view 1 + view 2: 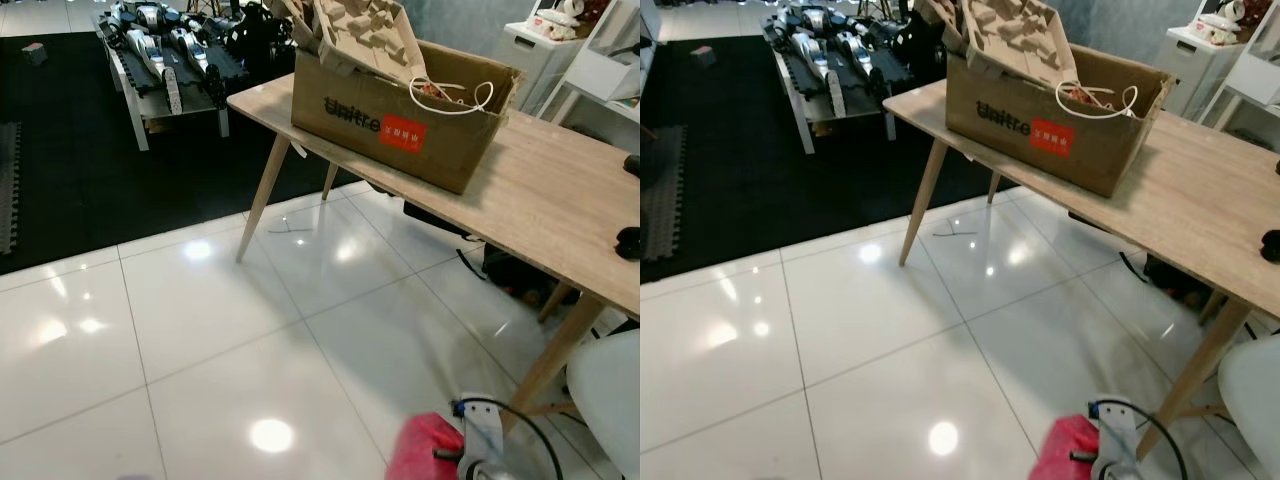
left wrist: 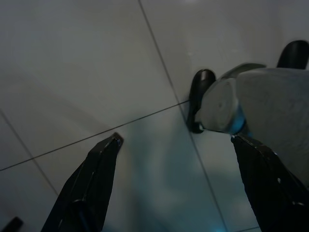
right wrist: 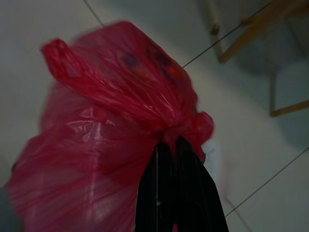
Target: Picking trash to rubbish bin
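Observation:
A red plastic trash bag [image 3: 106,130] hangs from my right gripper [image 3: 175,145], whose two black fingers are shut together on the bag's knotted neck. In the eye views the bag [image 1: 425,448] shows at the bottom edge beside my right arm [image 1: 480,440], low above the white tiled floor. My left gripper [image 2: 178,140] hangs over the floor tiles with its fingers spread wide and nothing between them.
A wooden table [image 1: 560,190] on slanted legs stands to the right and ahead, bearing a cardboard box [image 1: 400,110] full of packing and cable. A white chair [image 1: 610,400] is at the right. A black mat [image 1: 90,180] with robot parts on a low bench lies beyond.

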Motion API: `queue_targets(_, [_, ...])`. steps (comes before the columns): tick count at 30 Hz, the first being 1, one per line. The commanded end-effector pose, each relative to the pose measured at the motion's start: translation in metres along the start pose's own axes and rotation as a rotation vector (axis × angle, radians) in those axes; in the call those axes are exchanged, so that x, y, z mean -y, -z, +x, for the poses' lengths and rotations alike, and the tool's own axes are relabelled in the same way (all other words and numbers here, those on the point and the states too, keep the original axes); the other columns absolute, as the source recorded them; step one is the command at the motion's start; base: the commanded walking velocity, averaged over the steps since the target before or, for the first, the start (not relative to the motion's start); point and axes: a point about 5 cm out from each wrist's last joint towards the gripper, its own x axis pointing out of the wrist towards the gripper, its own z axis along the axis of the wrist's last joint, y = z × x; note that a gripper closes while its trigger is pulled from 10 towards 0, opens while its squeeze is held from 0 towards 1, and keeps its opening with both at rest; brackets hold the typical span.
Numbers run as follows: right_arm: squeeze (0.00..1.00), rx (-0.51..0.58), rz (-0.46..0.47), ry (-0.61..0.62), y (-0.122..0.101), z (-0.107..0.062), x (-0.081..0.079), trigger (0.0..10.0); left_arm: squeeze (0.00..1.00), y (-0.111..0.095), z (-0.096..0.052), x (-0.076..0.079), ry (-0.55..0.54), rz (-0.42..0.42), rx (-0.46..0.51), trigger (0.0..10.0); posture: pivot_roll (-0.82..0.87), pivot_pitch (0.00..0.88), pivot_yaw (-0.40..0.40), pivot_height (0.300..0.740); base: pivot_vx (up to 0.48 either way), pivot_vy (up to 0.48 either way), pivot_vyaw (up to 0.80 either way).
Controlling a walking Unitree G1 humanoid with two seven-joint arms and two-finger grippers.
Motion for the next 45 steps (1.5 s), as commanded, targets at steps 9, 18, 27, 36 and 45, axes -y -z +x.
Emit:
queue_targets(9, [0.0,0.01,0.006,0.002,-0.002,0.0,0.0,10.0,0.0,0.012,-0.001,0.005,0.02,0.001,-0.033,10.0,0.17,0.093,-0.096,0.74,0.342,0.0,0.0])
queue_targets(18, [0.0,0.015,0.006,0.002,-0.004,0.0,0.001,10.0,0.0,0.01,-0.001,0.007,0.025,0.002,-0.032,10.0,0.17,0.089,-0.098,0.74,0.334,0.0,0.0])
queue_targets(27, [0.0,0.029,0.011,-0.005,-0.007,0.001,-0.001,10.0,0.0,0.008,0.0,0.009,0.032,0.007,-0.028,10.0,0.17,0.086,-0.098,0.74,0.32,0.0,0.0])
queue_targets(36, [0.0,0.036,0.019,-0.023,-0.011,0.001,-0.003,10.0,0.0,0.006,0.0,0.008,0.035,0.006,-0.022,10.0,0.17,0.078,-0.097,0.74,0.309,0.0,-0.27])
queue_targets(45, [0.0,0.054,0.014,-0.049,-0.016,0.002,-0.008,10.0,0.0,0.004,0.001,0.008,0.033,0.008,-0.024,10.0,0.16,0.069,-0.098,0.74,0.0,0.0,-0.8])
